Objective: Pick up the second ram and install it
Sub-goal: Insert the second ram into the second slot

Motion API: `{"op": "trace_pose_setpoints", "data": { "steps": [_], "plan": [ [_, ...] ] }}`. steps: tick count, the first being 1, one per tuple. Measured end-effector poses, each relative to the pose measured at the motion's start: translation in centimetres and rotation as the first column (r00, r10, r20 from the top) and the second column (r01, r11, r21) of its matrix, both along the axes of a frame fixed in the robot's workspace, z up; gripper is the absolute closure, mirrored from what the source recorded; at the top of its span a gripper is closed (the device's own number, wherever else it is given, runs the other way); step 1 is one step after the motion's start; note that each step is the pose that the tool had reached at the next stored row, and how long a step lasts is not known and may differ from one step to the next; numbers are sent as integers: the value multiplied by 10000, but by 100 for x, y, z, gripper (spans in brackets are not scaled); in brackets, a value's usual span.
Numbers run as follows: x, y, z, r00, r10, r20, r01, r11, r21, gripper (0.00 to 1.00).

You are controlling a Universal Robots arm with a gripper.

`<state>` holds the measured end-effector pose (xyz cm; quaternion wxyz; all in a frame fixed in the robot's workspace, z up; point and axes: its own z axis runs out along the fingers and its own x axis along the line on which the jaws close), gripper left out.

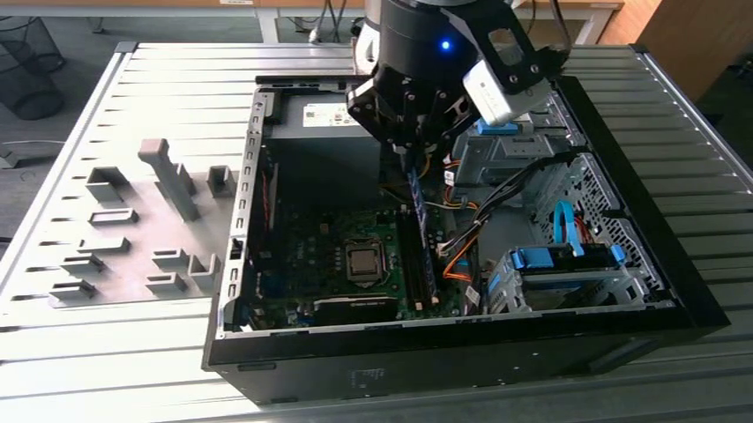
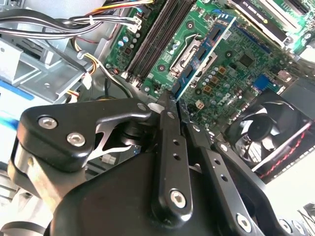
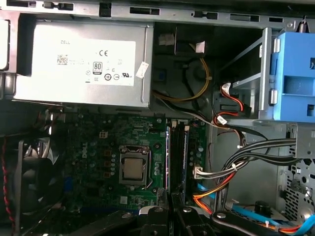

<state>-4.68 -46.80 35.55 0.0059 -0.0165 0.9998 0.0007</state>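
ribbed metal table (image 1: 106,335) carries open computer case (image 1: 659,291), grey holder blocks (image 1: 141,229).

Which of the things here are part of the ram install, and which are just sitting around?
Job:
gripper, shut on the second ram
memory slots

Lying about:
grey holder blocks
power supply
blue drive bracket

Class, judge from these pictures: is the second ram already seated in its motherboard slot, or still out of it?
Out. The claw holds the second ram on edge above the motherboard slots, not pressed in.
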Motion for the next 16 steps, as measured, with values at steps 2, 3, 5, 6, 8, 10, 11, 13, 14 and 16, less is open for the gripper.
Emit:
{"op": "trace_pose_setpoints", "data": {
  "steps": [2,3,5,6,8,10,11,13,14,16],
  "plan": [
    [0,0,-36,10000,0,0,0,10000,1,86],
    [0,0,-54,10000,0,1,0,10000,1,86],
    [0,0,-91,10000,0,1,0,10000,1,86],
    [0,0,-109,10000,0,0,0,10000,0,86],
    [0,0,-138,10000,0,0,0,10000,1,86],
    [0,0,-142,10000,0,-1,0,10000,-1,86],
    [0,0,-144,10000,0,0,0,10000,0,86],
    [0,0,-144,10000,-1,0,1,10000,0,86],
    [0,0,-144,10000,0,0,0,10000,0,86],
    [0,0,-145,10000,0,0,0,10000,0,86]
  ]
}}
